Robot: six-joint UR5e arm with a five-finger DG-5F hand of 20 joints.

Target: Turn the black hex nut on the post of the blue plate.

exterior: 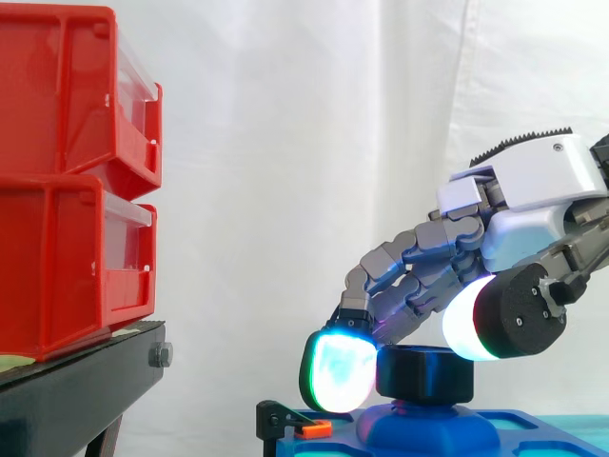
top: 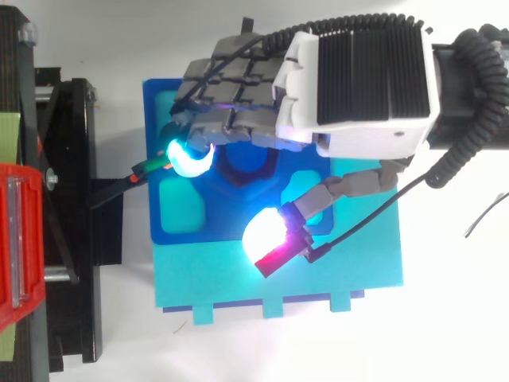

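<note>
From the side, my hand (exterior: 533, 195) was curled round the black nut (exterior: 423, 373) on the blue post (exterior: 428, 426) of the plate (exterior: 547, 428), a green fingertip (exterior: 335, 373) against its left flank and the white thumb pad (exterior: 468, 322) clear of it at the upper right, so I judged it not yet gripped. From above, my hand (top: 358, 79) covered only the far edge of the nut at the middle of the plate (top: 157, 103), fingers one side, thumb the other. This looked like the step before turning; next called for closing the thumb on the nut, then twisting the wrist while keeping the pinch firm against slipping
</note>
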